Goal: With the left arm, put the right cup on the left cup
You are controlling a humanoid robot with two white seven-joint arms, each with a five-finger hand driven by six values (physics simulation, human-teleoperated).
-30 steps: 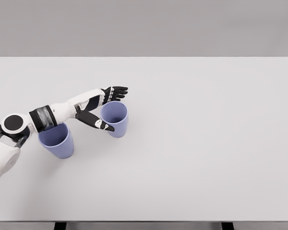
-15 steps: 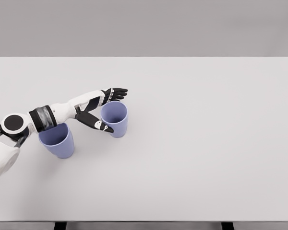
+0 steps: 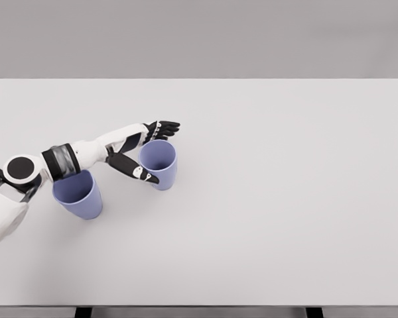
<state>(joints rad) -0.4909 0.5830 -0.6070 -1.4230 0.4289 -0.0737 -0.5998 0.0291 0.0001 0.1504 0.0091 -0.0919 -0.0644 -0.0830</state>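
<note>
Two blue cups stand upright on the white table point(image 3: 265, 199). The right cup point(image 3: 160, 165) is near the table's left middle. The left cup point(image 3: 78, 196) is lower left, its rim partly hidden by my forearm. My left hand point(image 3: 154, 151) straddles the right cup: the fingers point(image 3: 163, 127) reach past its far rim and the thumb point(image 3: 135, 170) lies along its near left side. The hand is spread around the cup and does not visibly clamp it.
My left arm comes in from the lower left, crossing over the left cup. The table's far edge runs along the top and its near edge along the bottom.
The left hand has risen slightly, its fingers edging up and to the right. Both cups stay where they were.
</note>
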